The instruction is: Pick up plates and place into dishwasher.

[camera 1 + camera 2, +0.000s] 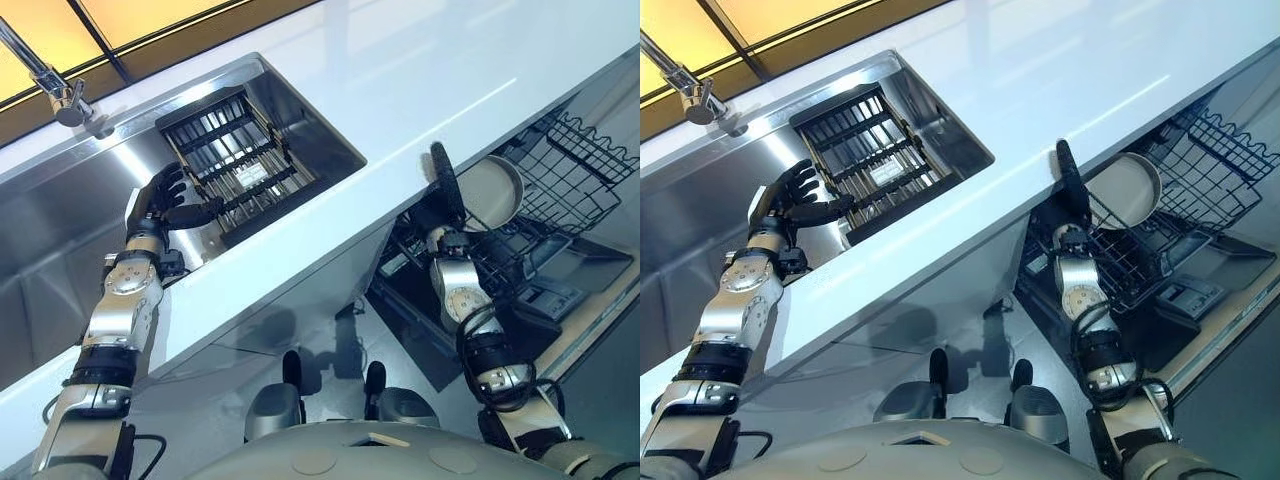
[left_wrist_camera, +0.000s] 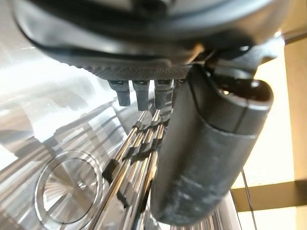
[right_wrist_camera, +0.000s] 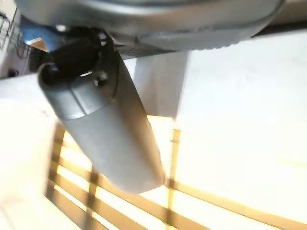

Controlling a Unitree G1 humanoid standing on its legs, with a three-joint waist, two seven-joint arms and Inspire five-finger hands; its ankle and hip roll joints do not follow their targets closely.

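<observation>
left hand (image 1: 160, 200) fingers slack by wire rack (image 1: 235, 165); right hand (image 1: 445, 185) fingers straight beside round plate (image 1: 492, 192).

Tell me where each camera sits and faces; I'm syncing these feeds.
Left eye view: head camera, looking down at the sink rack, counter and dishwasher rack; left hand and right hand show.
Right eye view: beside it, same scene; both share the plate.
Left wrist view: left wrist, along the left hand to the sink rack's wires.
Right wrist view: right wrist, past the right hand's thumb to the counter.
</observation>
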